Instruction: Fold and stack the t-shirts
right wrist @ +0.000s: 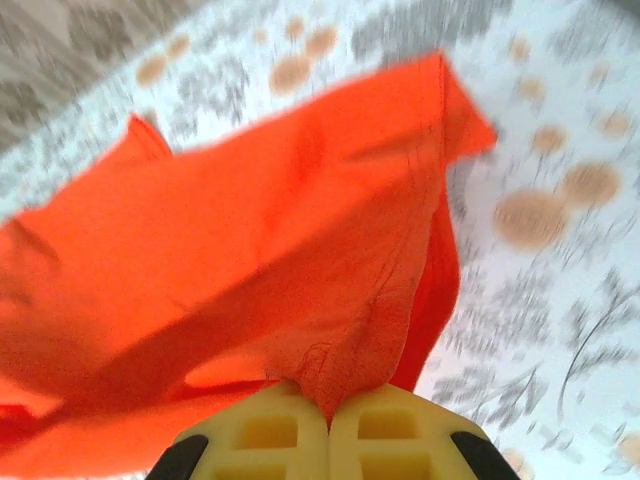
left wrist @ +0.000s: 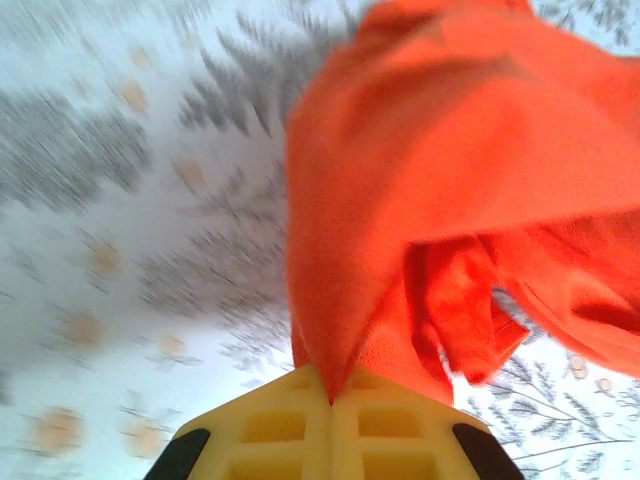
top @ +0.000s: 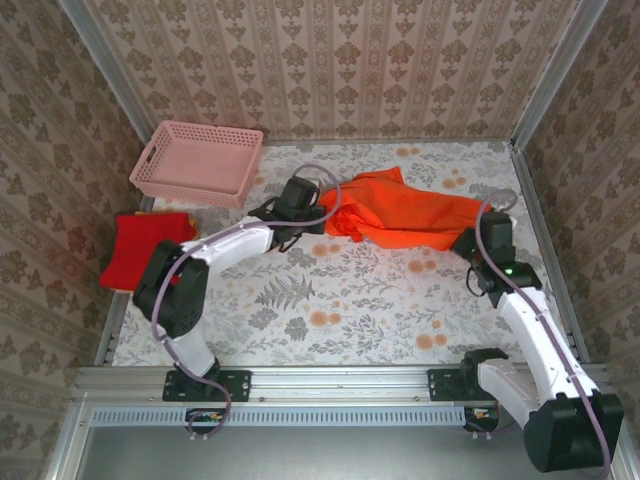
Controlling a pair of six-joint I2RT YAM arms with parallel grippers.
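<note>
2 arms reach from the near rail over the floral table [top: 340, 310]. Right gripper [right wrist: 328, 410]: yellow fingers [right wrist: 385, 432] pressed together, clamped on a bunched fold of the orange shirt [right wrist: 250, 250]; from above it sits at the shirt's right end. Left gripper [left wrist: 333, 395]: jaws likewise tight on a pinch of the same cloth, at the shirt's left end. Both wrist views are blurred. The orange shirt is crumpled and stretched between the 2 grippers across the back half of the table. Red shirt [top: 148, 250] lies folded at the table's left edge, well apart from the orange one. Pink basket [top: 197, 160] sits beyond it in the far left corner.
</note>
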